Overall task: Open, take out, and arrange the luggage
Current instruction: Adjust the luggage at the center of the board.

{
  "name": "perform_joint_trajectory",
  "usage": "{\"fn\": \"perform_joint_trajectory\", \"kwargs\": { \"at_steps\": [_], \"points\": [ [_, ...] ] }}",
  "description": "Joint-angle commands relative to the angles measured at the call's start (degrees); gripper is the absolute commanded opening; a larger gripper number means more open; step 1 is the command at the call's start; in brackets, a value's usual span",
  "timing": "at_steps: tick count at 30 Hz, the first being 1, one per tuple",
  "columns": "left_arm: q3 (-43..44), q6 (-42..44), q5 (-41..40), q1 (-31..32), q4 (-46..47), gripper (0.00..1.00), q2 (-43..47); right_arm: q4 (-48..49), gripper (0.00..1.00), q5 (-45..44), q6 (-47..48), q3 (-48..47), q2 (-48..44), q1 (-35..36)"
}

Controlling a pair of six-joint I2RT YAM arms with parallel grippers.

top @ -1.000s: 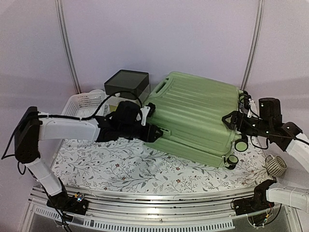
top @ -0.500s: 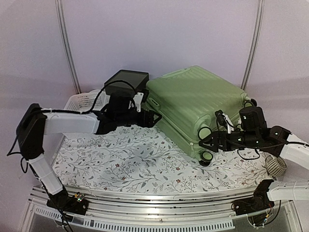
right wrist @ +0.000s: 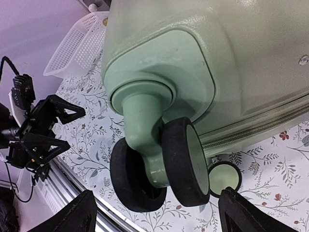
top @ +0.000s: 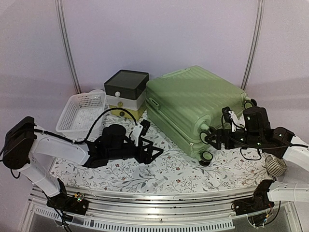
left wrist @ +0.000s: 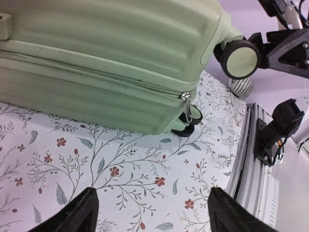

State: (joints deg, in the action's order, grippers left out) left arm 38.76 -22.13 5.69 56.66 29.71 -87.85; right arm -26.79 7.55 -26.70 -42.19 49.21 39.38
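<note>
Since the suitcase (top: 193,108) lies flat and zipped shut at the back right of the flowered cloth (top: 120,171), go for the zipper pull (left wrist: 186,105) at its near corner. Jaws of the left gripper (top: 153,151) are apart, empty, over the cloth. Jaws of the right gripper (top: 211,138) are apart, beside the wheels (right wrist: 159,164), holding nothing. Pinch the tab squarely and pull along the track. The zipper's far run and the contents are hidden.

The top camera looks down from behind; both wrist cameras closely face the luggage (top: 193,104).
</note>
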Motion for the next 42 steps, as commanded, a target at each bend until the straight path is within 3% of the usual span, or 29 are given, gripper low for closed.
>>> {"fn": "perform_joint_trajectory", "kwargs": {
  "at_steps": [1, 12, 20, 26, 34, 42],
  "points": [
    [-0.7, -1.3, -0.9, 1.5, 8.0, 0.80, -1.2, -1.6, 0.87, -3.3, 3.2, 0.2, -0.4, 0.2],
    [0.1, 1.0, -1.4, 2.4, 9.0, 0.79, -3.3, 3.0, 0.79, 0.3, 6.6, -1.0, 4.8, 0.6],
    [-0.3, 2.2, -2.9, 2.4, 6.3, 0.79, -2.1, 10.8, 0.79, -0.5, 8.1, -9.6, 19.2, 8.1],
    [-2.5, 2.2, -3.7, 2.4, 5.9, 0.79, -0.1, 10.4, 0.81, -3.6, 10.8, -18.6, 30.4, 14.3],
    [-4.7, 2.2, -3.1, 2.8, 8.3, 0.79, 1.3, 12.0, 0.84, -4.8, 10.6, -13.8, 23.6, 14.5],
    [-3.5, 2.9, -2.0, 3.9, 9.8, 0.80, -0.1, 9.9, 0.87, -13.7, 6.2, -4.7, 10.8, 14.5]
  ]
}}
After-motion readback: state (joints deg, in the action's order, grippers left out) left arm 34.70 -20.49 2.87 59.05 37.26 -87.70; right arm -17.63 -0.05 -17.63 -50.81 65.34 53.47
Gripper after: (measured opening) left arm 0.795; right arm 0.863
